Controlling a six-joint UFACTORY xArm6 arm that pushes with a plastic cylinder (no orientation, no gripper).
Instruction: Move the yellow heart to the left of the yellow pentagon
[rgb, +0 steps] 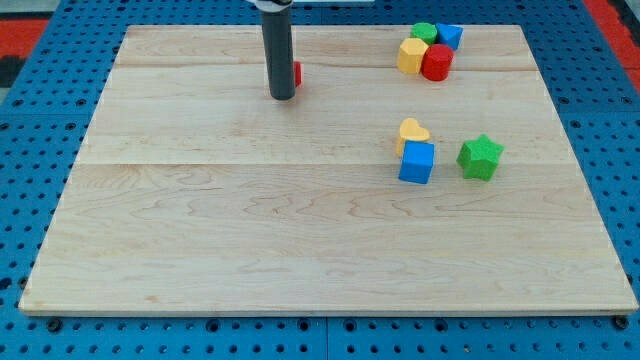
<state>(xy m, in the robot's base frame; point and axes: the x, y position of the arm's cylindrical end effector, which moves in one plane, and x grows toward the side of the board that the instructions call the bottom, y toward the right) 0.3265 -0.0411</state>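
The yellow heart (412, 131) lies right of the board's middle, touching the top of a blue cube (417, 162). The yellow pentagon (410, 55) sits near the view's top right, in a cluster with a red cylinder (437, 62), a green block (424, 33) and a blue block (450, 36). My tip (282, 97) stands at the view's upper middle, far left of the heart and the pentagon. A red block (296, 73) is mostly hidden behind the rod.
A green star (479, 157) lies right of the blue cube. The wooden board (250, 240) rests on a blue pegboard; its edges run near the frame's sides and bottom.
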